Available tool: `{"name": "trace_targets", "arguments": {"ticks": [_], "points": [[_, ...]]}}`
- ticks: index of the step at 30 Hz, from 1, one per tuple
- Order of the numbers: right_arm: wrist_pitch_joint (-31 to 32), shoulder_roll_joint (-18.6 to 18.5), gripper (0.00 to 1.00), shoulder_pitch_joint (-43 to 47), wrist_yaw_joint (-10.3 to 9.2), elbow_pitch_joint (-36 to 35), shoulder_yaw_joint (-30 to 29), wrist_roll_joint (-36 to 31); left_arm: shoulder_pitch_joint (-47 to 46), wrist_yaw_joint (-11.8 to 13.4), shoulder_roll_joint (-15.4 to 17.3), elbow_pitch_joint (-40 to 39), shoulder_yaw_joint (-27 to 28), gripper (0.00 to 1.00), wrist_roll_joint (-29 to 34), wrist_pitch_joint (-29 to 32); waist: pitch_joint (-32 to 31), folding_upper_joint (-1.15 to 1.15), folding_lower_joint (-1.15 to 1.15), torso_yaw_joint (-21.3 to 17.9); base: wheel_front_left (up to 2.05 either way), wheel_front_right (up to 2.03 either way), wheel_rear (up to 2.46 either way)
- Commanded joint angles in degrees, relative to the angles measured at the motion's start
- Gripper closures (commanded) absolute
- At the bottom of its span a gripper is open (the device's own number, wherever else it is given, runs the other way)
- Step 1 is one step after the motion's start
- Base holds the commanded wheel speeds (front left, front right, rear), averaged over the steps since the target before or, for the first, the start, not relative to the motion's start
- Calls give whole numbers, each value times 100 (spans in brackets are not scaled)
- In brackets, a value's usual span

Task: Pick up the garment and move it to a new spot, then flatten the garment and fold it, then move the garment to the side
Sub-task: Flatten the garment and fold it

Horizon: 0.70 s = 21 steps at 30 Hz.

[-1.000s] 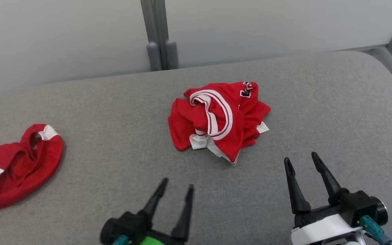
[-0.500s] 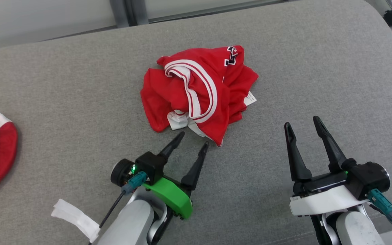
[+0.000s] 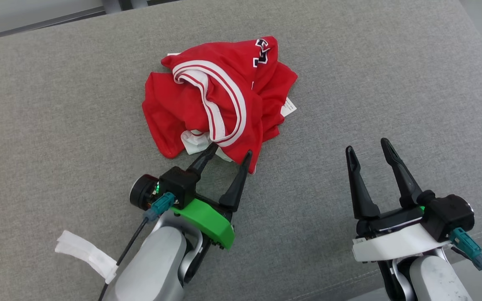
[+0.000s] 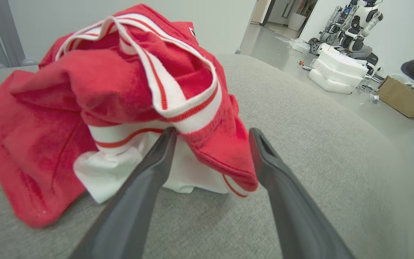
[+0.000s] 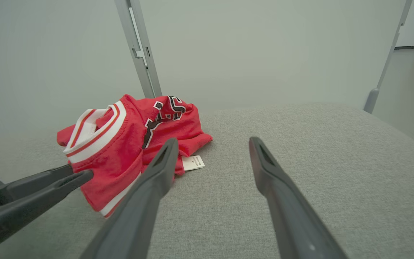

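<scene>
A crumpled red garment with white-and-red striped trim lies in a heap near the middle of a grey cushioned surface, as seen from the head camera. The left gripper has its fingers spread wide at the heap's near edge, nothing clamped between them. The right gripper, equally wide and empty, hovers well apart to the right over bare fabric. The left wrist view gives the close detail: a red corner of the garment sits between the two dark fingers, and one fingertip touches the white trim just under a striped band. That view also takes in the room beyond, with another robot, white foam blocks and a cardboard box on the floor. The right wrist view looks at the heap from the side, showing black-and-white lettering on its top, a small white label lying on the cushion beside it, and a grey post against the pale wall behind
</scene>
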Motion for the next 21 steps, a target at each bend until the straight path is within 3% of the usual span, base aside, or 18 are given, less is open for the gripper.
{"name": "trace_targets", "arguments": {"ticks": [1,2,4,12,17,21], "points": [[-18,-7,0,-82,-10,5,22,23,-140,10,7,-98,54,0,77,-2,29,0,0,-29,0,0,0],[-18,-7,0,-84,-10,2,33,19,-138,10,7,-172,108,15,105,-2,40,0,0,-39,0,0,0],[-18,-7,0,-83,-10,14,16,18,-128,10,4,-325,151,100,182,-2,58,0,0,-52,0,0,0],[-18,-7,0,-78,-10,79,11,78,-183,10,-1,-714,-183,100,-40,-2,-9,0,0,-135,0,0,0],[-18,-7,0,-161,-10,66,101,254,-866,10,137,-767,-874,100,-783,-2,-45,0,0,-314,0,0,0],[-18,-7,0,-215,-10,98,173,452,-1861,10,259,-766,-1378,100,-1727,200,-81,0,0,-562,0,0,0]]}}
